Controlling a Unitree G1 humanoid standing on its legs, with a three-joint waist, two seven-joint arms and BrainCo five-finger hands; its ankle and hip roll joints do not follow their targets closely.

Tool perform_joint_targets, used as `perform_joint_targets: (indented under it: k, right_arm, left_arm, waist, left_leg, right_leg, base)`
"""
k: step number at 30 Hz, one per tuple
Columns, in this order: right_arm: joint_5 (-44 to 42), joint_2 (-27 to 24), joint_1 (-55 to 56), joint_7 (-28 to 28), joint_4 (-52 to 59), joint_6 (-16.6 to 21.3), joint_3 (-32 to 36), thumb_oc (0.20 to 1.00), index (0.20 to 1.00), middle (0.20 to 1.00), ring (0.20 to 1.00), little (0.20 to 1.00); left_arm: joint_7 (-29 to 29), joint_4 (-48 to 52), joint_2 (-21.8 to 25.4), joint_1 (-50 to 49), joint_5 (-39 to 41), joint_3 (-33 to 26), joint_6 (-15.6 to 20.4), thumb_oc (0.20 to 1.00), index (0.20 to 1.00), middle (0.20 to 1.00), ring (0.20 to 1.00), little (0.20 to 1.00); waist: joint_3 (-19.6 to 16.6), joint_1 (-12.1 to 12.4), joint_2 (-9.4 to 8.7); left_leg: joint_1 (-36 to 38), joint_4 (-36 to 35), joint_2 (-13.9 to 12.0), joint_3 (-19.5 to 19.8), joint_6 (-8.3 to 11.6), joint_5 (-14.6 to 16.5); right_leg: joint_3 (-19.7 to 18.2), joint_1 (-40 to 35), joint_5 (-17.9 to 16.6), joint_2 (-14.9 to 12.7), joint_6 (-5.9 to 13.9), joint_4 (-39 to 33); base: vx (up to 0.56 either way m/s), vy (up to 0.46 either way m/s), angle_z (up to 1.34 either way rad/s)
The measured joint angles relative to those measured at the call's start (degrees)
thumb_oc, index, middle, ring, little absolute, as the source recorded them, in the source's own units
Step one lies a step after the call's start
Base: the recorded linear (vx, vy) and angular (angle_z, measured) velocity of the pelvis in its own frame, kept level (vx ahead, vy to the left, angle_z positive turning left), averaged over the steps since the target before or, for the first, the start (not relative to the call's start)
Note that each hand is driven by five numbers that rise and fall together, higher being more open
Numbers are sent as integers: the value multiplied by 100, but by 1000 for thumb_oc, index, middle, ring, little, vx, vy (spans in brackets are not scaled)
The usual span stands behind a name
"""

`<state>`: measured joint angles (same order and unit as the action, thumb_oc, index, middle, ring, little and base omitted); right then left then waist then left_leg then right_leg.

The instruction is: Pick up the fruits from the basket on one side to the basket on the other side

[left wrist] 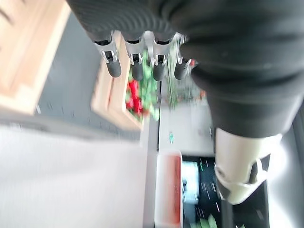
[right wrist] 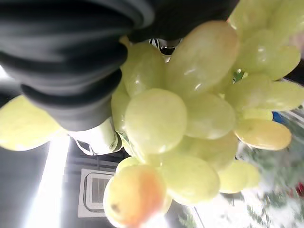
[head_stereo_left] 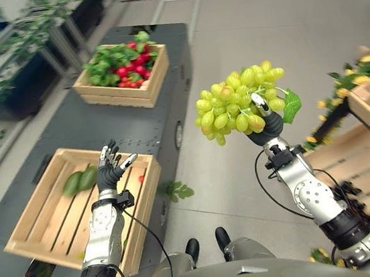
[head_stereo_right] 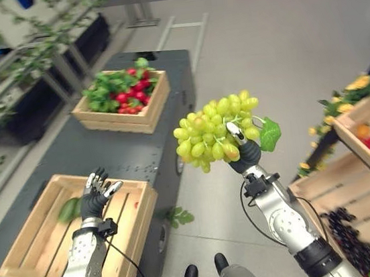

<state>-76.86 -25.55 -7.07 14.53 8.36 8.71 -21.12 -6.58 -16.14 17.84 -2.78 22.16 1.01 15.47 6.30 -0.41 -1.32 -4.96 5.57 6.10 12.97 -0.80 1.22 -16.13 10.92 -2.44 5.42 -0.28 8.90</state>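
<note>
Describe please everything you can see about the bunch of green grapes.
The bunch of green grapes is a dense cluster of smooth, glossy yellow-green berries, one in the right wrist view tinged orange, with a bright green leaf at its side. It looks plastic, though that is a guess. The right hand grips it from below, fingers curled round it, holding it in the air above the floor, between the dark table and the crates on the robot's right.

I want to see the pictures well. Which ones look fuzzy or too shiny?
Left wrist view: fuzzy and smeared beyond the left hand, with the crate of red and green produce only a blur. Right wrist view: the green grapes sit very close, and a bright white glare washes out the lower edge. Both eye views: crates and background smeared, but the right hand and grapes crisp.
</note>
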Motion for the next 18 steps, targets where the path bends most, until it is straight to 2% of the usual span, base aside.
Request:
perform_joint_targets:
  k: [1,2,3,5,8,9,10,11,12,13,15,16,18]
  right_arm:
    - [86,75,27,2,38,-17,-39,200,200,200,200,200]
    - [99,160,15,-8,38,-16,-37,200,200,200,200,200]
    - [102,205,-24,-10,36,-15,-57,200,200,200,200,200]
    - [126,215,-63,-16,27,-18,-184,200,200,200,200,200]
    - [161,222,-170,-67,-2,-45,-388,200,200,200,200,200]
    - [213,260,-275,-75,-10,-60,-472,200,200,200,200,200]
    - [243,293,-400,-88,-90,-72,-510,200,200,200,200,200]
    - [245,272,-432,-129,-118,-72,-505,200,200,200,200,200]
    - [244,247,-454,-136,-157,-74,-505,200,200,200,200,200]
    - [244,239,-454,-158,-216,-82,-505,200,200,200,200,200]
    - [244,292,-456,-182,-215,-134,-510,200,200,200,200,200]
    - [246,285,-473,-181,-211,-188,-516,200,200,200,200,200]
    - [244,259,-513,-203,-187,-227,-518,200,200,200,200,200]
  left_arm:
    - [-25,-1,46,27,0,-6,-2,1000,1000,1000,1000,1000]
    - [-45,24,83,46,0,3,10,1000,1000,1000,1000,1000]
    - [-56,34,112,44,0,0,20,1000,1000,1000,1000,1000]
    - [-79,32,151,112,-2,-1,20,1000,1000,1000,1000,1000]
    - [-119,34,194,125,-8,-14,21,1000,1000,1000,1000,1000]
    - [-139,46,263,145,-11,-25,17,1000,1000,1000,1000,1000]
    - [-156,83,249,143,-15,-57,9,1000,1000,1000,1000,1000]
    - [-190,157,222,140,-15,-63,9,1000,1000,1000,1000,1000]
    - [-193,174,215,142,-17,-86,9,1000,1000,1000,1000,1000]
    - [-200,176,248,122,-17,-170,7,1000,1000,1000,1000,1000]
    - [-222,170,346,66,-14,-291,-6,1000,1000,1000,1000,1000]
    - [-223,144,378,39,-18,-416,-19,1000,1000,1000,1000,1000]
    - [-223,158,330,-154,-18,-501,-45,1000,1000,1000,1000,1000]
  waist:
    - [-34,-70,-86]
    - [-88,-165,-168]
    - [-91,-131,-184]
    - [-59,-179,-189]
    - [53,-77,-237]
    - [157,6,-278]
    - [282,75,-197]
    - [349,178,-89]
    - [381,191,-37]
    - [391,287,-72]
    - [384,428,-281]
    - [321,467,-422]
    - [295,440,-289]
  left_leg:
    - [38,-104,-20,-199,-76,-51]
    - [91,-192,-28,-538,-132,-195]
    - [85,-246,-37,-649,-142,-208]
    - [28,-322,-43,-970,-208,-247]
    - [128,-392,-110,-1331,-220,-252]
    - [138,-361,-180,-1537,-215,-215]
    - [179,-392,-338,-1847,-224,-238]
    - [153,-370,-554,-2091,-220,-235]
    - [158,-367,-662,-2184,-199,-219]
    - [204,-394,-756,-2218,-140,-204]
    - [309,-395,-754,-2243,25,-177]
    - [367,-499,-694,-2203,171,-208]
    - [467,-616,-865,-2086,303,-265]
  right_leg:
    - [-1,21,173,-92,244,156]
    - [-44,88,106,-214,336,109]
    - [-62,141,91,-224,367,117]
    - [-66,269,122,-371,580,98]
    - [21,285,53,-492,700,57]
    - [332,334,46,-573,670,59]
    - [1194,452,171,-814,561,278]
    - [1781,519,273,-1028,634,726]
    - [2033,523,395,-1156,667,1089]
    - [2047,370,527,-1273,795,1357]
    - [1969,-117,629,-1408,884,988]
    - [1969,-484,852,-1355,569,246]
    - [1965,-586,732,-1160,502,21]
  base:
    - [-107,167,-124]
    - [-158,222,-103]
    - [-114,144,-91]
    - [-95,116,-72]
    - [-152,59,-70]
    - [-185,39,-75]
    - [-132,49,-75]
    - [-88,32,-44]
    - [-27,-13,-30]
    - [29,-56,-26]
    - [66,-48,-25]
    - [85,-56,-12]
    - [99,-74,-22]
